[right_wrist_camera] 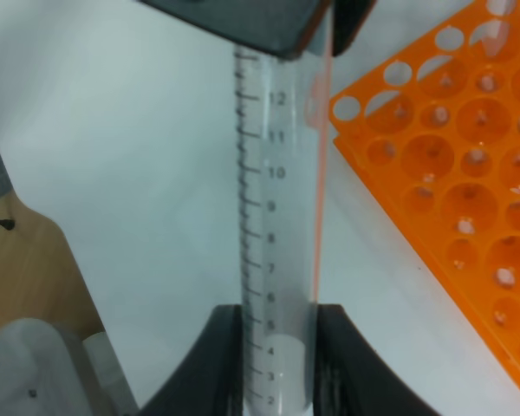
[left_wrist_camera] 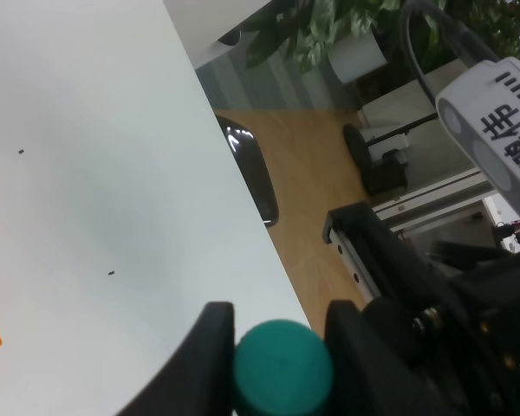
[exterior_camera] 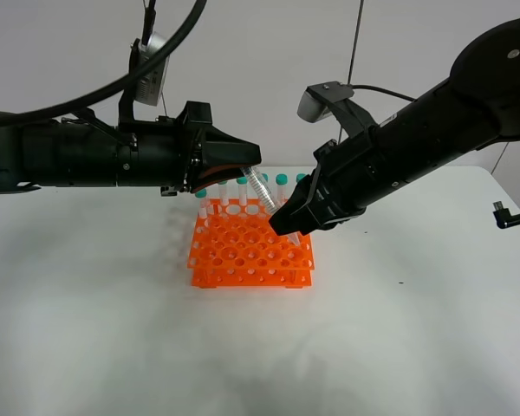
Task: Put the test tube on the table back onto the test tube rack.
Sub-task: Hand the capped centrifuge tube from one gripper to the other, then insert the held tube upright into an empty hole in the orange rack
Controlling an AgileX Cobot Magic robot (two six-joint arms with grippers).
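White table (exterior_camera: 87,329), wide and bare near me. Orange rack (exterior_camera: 251,251) sits mid-table, a row of capped tubes (exterior_camera: 282,184) along its far edge.

Left gripper (exterior_camera: 250,165) and right gripper (exterior_camera: 288,222) meet above the rack. The test tube (exterior_camera: 262,192) is off the table, slanted in the air between them over the rack's far half.

- Left fingers (left_wrist_camera: 210,355) pinch the teal cap (left_wrist_camera: 283,366).
- Right fingers (right_wrist_camera: 218,347) press the clear barrel near its pointed end.

Both look clamped on it at once.

Risks, as I judge them:
- If either arm moves while both grip, the tube could bend or twist out.
- Whichever lets go leaves a one-ended hold that may swing.
- The tube is tilted, so the tip could catch a hole's edge and shove the light rack.
- The standing tubes are close enough to be knocked.

Views: only the overhead shows the slant and the position over the rack. Only the left wrist shows the cap seated between fingers. The right wrist shows the graduation marks (right_wrist_camera: 253,205) and the empty holes alongside.
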